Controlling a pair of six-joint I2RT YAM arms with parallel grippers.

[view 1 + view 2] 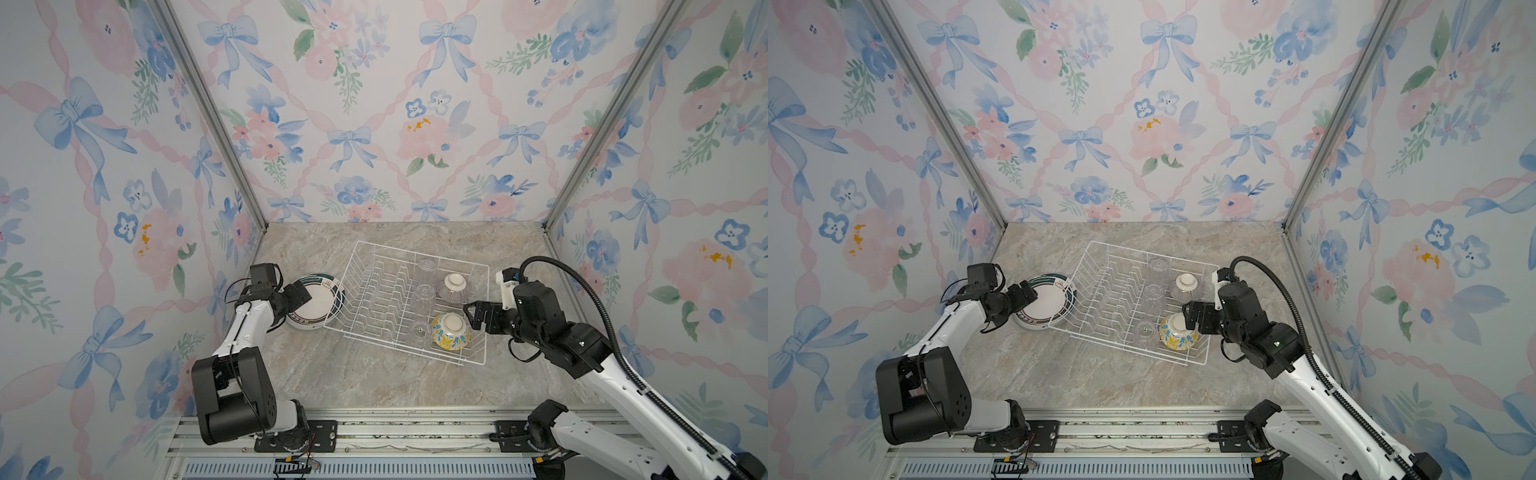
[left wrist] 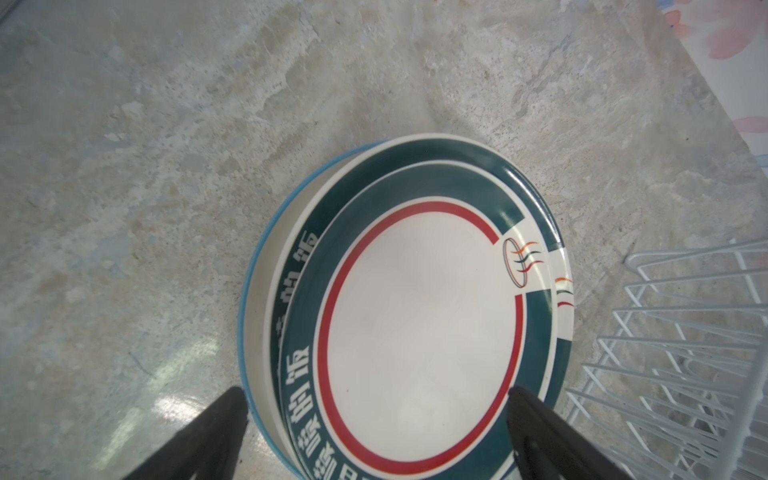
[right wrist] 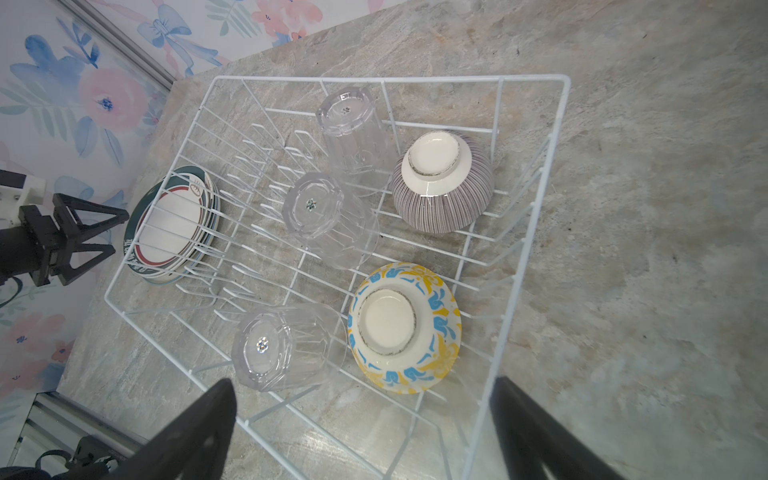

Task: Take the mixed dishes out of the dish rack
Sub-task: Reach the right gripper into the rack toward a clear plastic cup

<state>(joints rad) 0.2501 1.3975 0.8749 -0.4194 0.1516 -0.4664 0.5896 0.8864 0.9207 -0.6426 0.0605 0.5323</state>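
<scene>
Left hand (image 2: 376, 397) gapes wide over the stacked plates (image 1: 318, 309), gripping nothing; they sit on the bench (image 1: 374, 382) at nine o'clock of the dish rack (image 3: 415, 77). Right hand (image 1: 473, 316) (equally wide, empty) hovers at three o'clock, beside the racked yellow-blue bowl (image 1: 451, 332).

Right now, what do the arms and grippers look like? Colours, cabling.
Both arms have white links with black joints and motor housings. The left arm has thin loose black wires near its wrist. The right arm carries a ribbed black conduit. The left gripper and right gripper are black; the left's fingers are triangular open frames.
</scene>
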